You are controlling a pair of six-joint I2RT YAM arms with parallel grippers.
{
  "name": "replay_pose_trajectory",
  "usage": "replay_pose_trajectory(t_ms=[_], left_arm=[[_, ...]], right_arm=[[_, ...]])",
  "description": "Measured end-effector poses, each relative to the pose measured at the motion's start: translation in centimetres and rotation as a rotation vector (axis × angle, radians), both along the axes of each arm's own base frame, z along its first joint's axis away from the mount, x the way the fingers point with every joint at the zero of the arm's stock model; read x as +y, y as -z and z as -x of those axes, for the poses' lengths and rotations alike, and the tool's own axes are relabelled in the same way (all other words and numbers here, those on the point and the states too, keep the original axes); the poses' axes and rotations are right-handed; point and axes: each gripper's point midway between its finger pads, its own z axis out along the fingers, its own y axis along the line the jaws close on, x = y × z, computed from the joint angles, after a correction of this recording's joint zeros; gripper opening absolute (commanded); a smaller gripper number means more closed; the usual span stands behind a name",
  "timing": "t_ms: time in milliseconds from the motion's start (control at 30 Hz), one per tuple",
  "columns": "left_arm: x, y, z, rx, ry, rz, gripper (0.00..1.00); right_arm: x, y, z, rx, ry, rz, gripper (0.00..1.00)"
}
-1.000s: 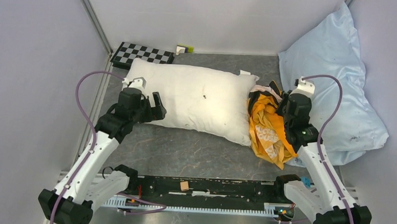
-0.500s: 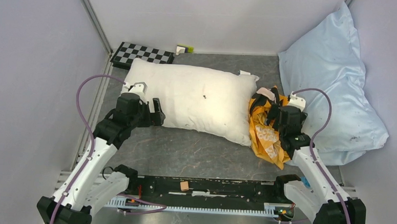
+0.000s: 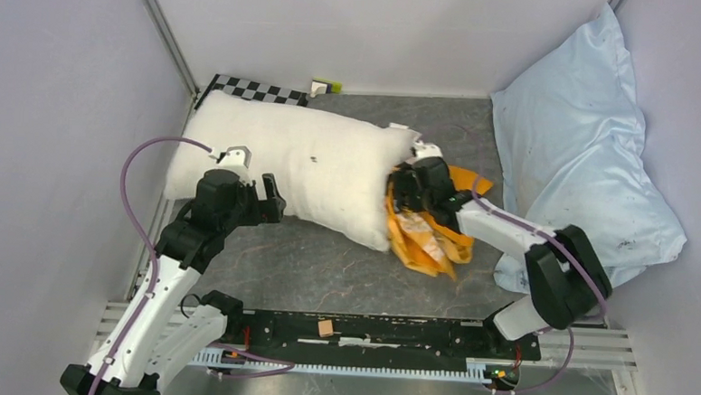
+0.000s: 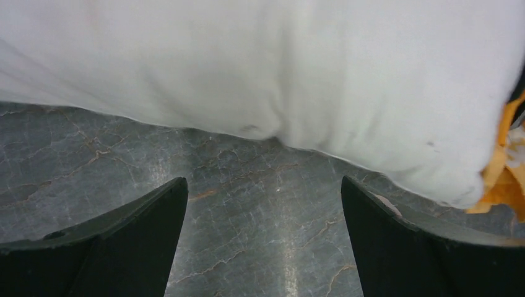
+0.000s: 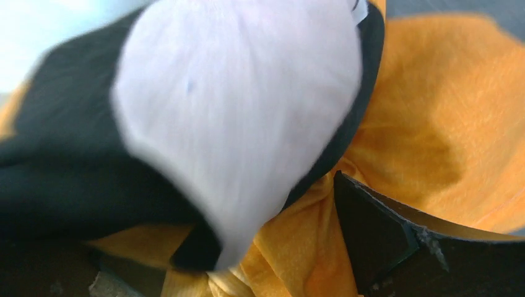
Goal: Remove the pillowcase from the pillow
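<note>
Grey marbled table (image 3: 325,269): near its left edge the left gripper (image 4: 263,185), fingers spread, hovers beside the pillow (image 3: 303,163). The pillowcase (image 3: 421,242) lies bunched against the pillow's right end, mid-table, around the right gripper (image 3: 400,186), whose grip I cannot tell.

Grey marbled table (image 3: 325,269) under white pillow (image 3: 303,163), orange pillowcase (image 3: 426,247), blue pillow (image 3: 585,146)

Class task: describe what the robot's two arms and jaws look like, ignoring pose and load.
The left arm and right arm match: white links with bulky black joints. A thin purple cable loops beside each. The jaws are plain black tapered wedges.
</note>
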Motion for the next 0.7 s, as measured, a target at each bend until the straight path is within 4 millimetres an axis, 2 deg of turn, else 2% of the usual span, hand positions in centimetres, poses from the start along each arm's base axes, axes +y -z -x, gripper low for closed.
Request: replay_pose_trajectory(t_ms=[67, 133, 200, 267, 433, 467, 500, 567, 633, 700], left_arm=[[0.1, 0.0, -0.1, 0.0, -0.006, -0.005, 1.0], [0.2, 0.2, -0.1, 0.005, -0.008, -0.008, 1.0], [0.1, 0.3, -0.2, 0.012, -0.008, -0.011, 1.0], [0.1, 0.4, -0.2, 0.016, -0.008, -0.013, 1.0], [0.1, 0.4, -0.2, 0.015, -0.007, -0.013, 1.0], [0.1, 0.4, -0.2, 0.015, -0.006, -0.013, 1.0], [0.1, 0.4, -0.2, 0.014, -0.006, -0.013, 1.0], [0.1, 0.3, -0.2, 0.011, -0.006, -0.011, 1.0], [0.2, 0.1, -0.1, 0.003, -0.006, -0.01, 1.0], [0.2, -0.1, 0.0, -0.008, -0.008, -0.007, 1.0]], right_arm=[[4.1, -1.6, -1.4, -0.021, -0.071, -0.027, 0.85], [7.0, -4.0, -2.7, -0.07, -0.108, -0.068, 0.78], [7.3, -6.3, -3.5, -0.122, -0.089, -0.091, 0.77], [5.1, -7.9, -4.5, -0.16, -0.028, -0.096, 0.78], [-4.5, -10.6, -6.8, -0.219, 0.194, -0.052, 0.84], [-5.7, -11.0, -6.9, -0.227, 0.211, -0.037, 0.86], [-6.5, -11.5, -6.7, -0.233, 0.208, -0.024, 0.87], [-6.3, -12.5, -5.8, -0.25, 0.155, -0.021, 0.93], [-5.9, -13.5, -4.1, -0.287, 0.096, -0.027, 0.98], [-6.2, -14.6, -2.2, -0.344, 0.07, -0.032, 0.98]])
